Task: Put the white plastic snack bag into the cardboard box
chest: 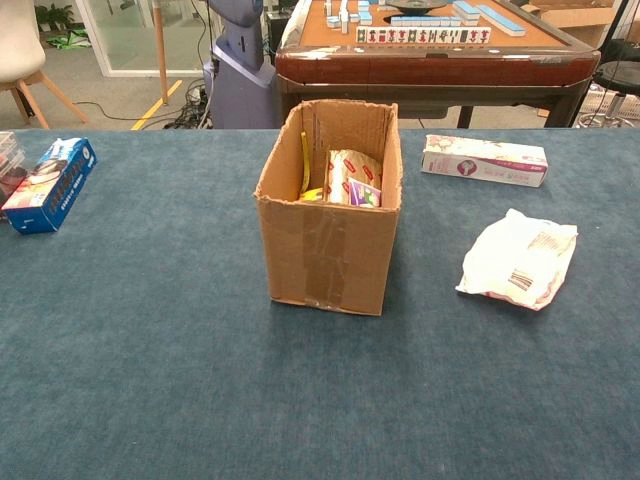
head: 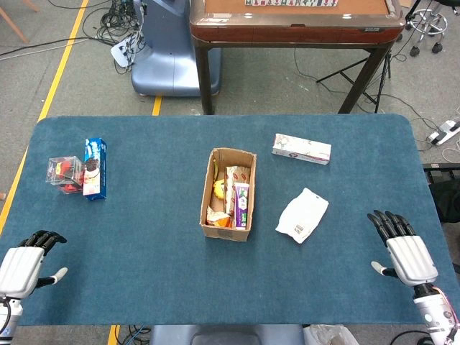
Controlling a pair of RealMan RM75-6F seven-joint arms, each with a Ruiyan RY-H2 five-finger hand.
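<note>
The white plastic snack bag [head: 302,215] [chest: 520,258] lies flat on the blue table, just right of the open cardboard box [head: 228,193] [chest: 330,205]. The box stands upright mid-table and holds several snack packets. My right hand [head: 400,246] hovers near the table's front right edge, fingers spread, holding nothing, a short way right of the bag. My left hand [head: 27,262] hovers at the front left corner with fingers loosely curled and nothing in it. Neither hand shows in the chest view.
A white and pink carton [head: 302,149] [chest: 484,160] lies behind the bag. A blue cookie box [head: 95,167] [chest: 50,184] and a clear container with red contents [head: 63,172] sit at the left. A brown mahjong table [head: 295,29] stands beyond the far edge.
</note>
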